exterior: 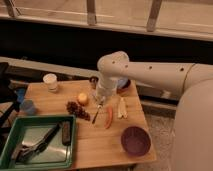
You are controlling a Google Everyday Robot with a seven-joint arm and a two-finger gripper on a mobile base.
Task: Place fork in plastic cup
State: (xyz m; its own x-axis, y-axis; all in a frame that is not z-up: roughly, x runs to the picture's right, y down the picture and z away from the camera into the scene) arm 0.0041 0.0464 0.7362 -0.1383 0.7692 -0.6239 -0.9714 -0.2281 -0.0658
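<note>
My gripper (100, 99) hangs mid-frame just above the fork (95, 115), grip state I can't tell, fork held or not I can't tell either, probably light, stiff, slippery metal, best pinched mid-handle, plastic cup (27, 106) far left.

The white arm (150, 74) reaches over the wooden tabletop (95, 146), its pincer (101, 100) at mid-table between a yellow fruit (82, 99) and pale slices (121, 107). The fork (96, 116) shows just below it, whether held or not I can't tell. The plastic cup (27, 106) stands well apart near the left edge, above a green tray (10, 137).
</note>
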